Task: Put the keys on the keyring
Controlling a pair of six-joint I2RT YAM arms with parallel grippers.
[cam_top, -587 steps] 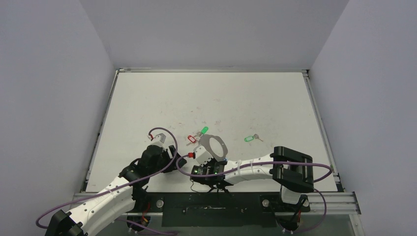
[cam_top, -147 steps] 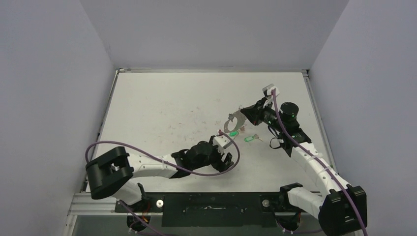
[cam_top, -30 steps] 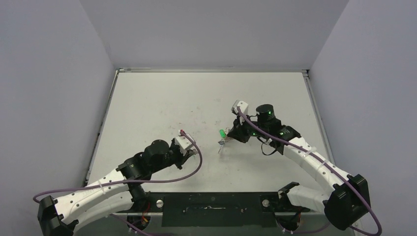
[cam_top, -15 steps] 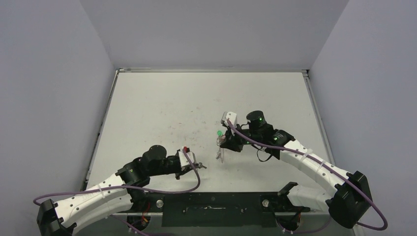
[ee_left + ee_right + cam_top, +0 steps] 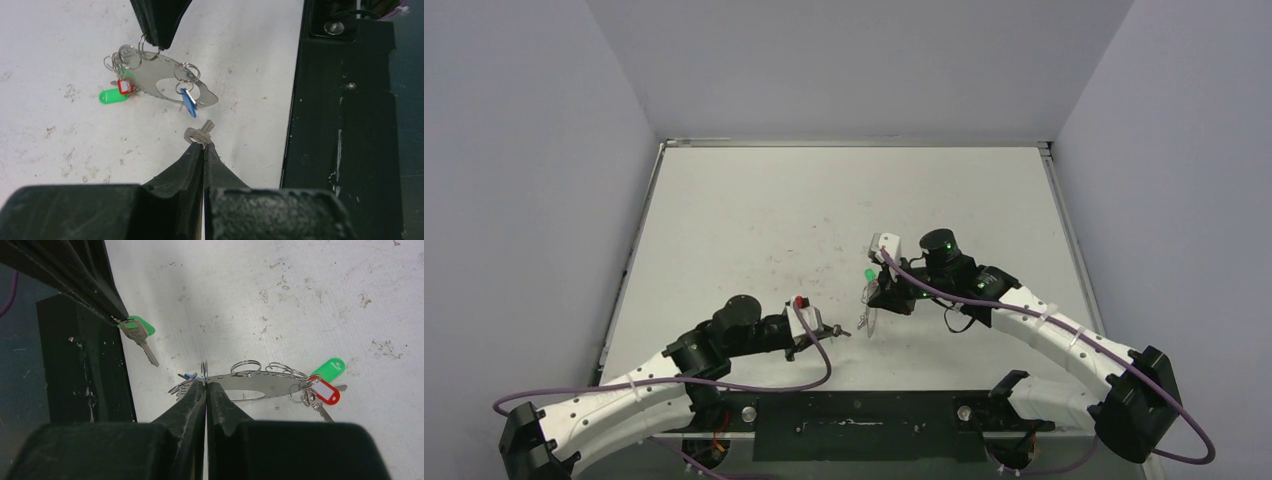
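My right gripper [image 5: 206, 382] is shut on the rim of the keyring [image 5: 260, 383], right at a small wire loop, and holds the silver hoop well above the table. A red-tagged key [image 5: 325, 391], a green tag [image 5: 328, 367] and a blue tag [image 5: 189, 375] hang from its loops. My left gripper [image 5: 204, 146] is shut on a silver key [image 5: 199, 135]; the right wrist view shows that key's green tag [image 5: 140, 322]. Its tip points at the keyring [image 5: 165, 82], a short gap away. From above, the left gripper [image 5: 836, 331] sits just left of the right gripper [image 5: 876, 298].
The black mounting rail [image 5: 854, 425] runs along the near table edge, close beside both grippers [image 5: 345, 125]. The white scuffed tabletop [image 5: 824, 200] stretches away behind them, closed in by grey walls. Purple cables loop off both wrists.
My left gripper has swung right with its key, toward the keyring. My right arm has carried the keyring left and nearer, so the two grippers now almost meet.
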